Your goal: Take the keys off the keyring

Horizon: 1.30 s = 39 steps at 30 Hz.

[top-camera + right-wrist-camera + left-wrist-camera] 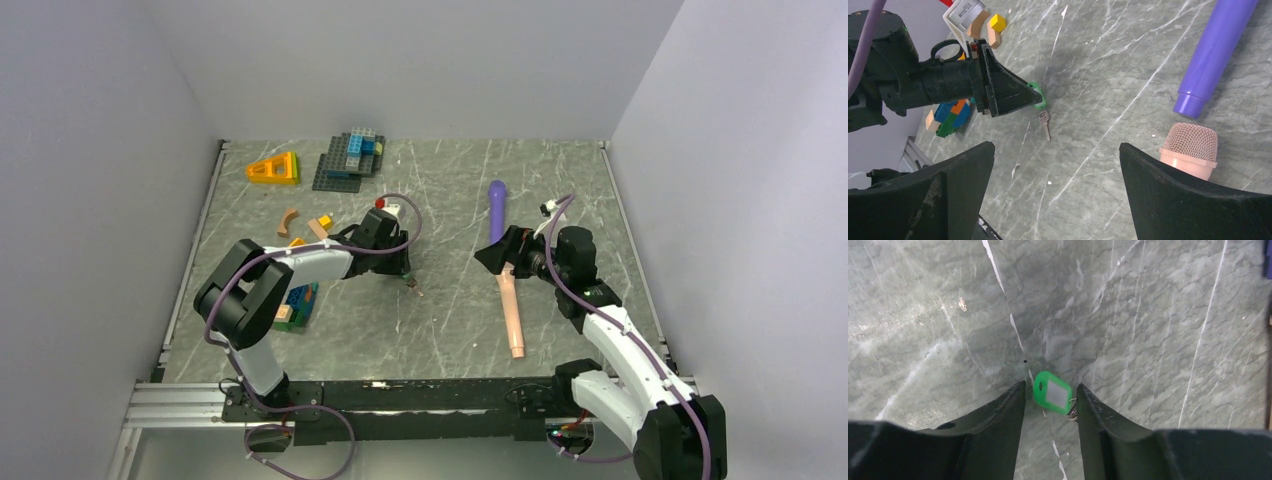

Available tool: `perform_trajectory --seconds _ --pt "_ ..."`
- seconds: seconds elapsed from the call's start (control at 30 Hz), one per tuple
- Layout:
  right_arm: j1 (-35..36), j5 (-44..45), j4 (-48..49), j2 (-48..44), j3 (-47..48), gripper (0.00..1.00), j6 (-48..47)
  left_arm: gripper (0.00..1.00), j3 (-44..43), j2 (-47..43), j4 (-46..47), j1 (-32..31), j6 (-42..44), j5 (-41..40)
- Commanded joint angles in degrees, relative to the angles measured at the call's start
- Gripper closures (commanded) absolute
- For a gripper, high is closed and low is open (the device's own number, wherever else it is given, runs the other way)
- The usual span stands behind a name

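Observation:
The keys lie on the marble table. The green-headed one [1053, 393], with a white label face, sits between my left fingertips, and the metal keyring [1072, 412] touches the right finger. The brass-coloured key [1045, 124] hangs off the ring and points towards the near edge; it also shows in the top view [413, 289]. My left gripper [1050, 385] is low over the table, open, with its jaws either side of the green head. My right gripper [1055, 146] is wide open and empty, above the table to the right of the keys [490, 258].
A purple cylinder [497, 208] and a pink microphone-shaped toy [512, 310] lie beside my right gripper. Stacked toy bricks [297, 305] sit near the left arm. A grey baseplate with bricks [350, 160], an orange wedge [275, 168] and wooden blocks [290, 220] are at the back left.

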<state>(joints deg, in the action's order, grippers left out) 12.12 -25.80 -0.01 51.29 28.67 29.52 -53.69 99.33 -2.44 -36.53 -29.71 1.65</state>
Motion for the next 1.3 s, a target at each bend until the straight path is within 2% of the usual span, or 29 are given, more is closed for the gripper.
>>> perform_trajectory --seconds 0.0,0.1,0.23,0.5,0.73,0.87,1.13,1.27 --pt "0.2 0.5 0.6 -1.3 1.3 0.01 -0.8 0.57 -1.9 0.2 -1.7 -0.3 -0.4 -0.3" --pt "0.2 0.7 0.4 -1.4 1.3 0.01 -0.9 0.71 -1.7 1.0 -0.2 -0.3 -0.3 1.0" --pt "0.2 0.4 0.3 -1.6 1.4 0.01 -1.0 1.00 -2.1 1.5 0.1 -0.3 -0.4 1.7" --pt "0.4 -4.3 2.2 -0.6 1.2 0.01 0.2 1.00 -0.2 -8.6 -1.3 -1.2 -0.4 2.1" --pt "3.4 -13.4 13.7 0.1 -0.5 0.02 3.6 1.00 0.7 -22.1 -6.1 -2.6 -1.0 1.2" --pt "7.1 -12.7 18.1 0.4 0.3 0.02 3.2 1.00 -0.3 -30.0 -10.1 -3.8 -3.1 -1.3" --pt "16.3 -12.4 35.0 1.9 -2.4 0.03 0.2 1.00 -1.0 -40.8 -13.2 -4.6 -9.8 -1.5" --pt "19.9 -12.5 48.2 4.9 -5.8 0.05 0.7 1.00 -1.0 -45.2 -14.2 -5.2 -13.7 -3.7"
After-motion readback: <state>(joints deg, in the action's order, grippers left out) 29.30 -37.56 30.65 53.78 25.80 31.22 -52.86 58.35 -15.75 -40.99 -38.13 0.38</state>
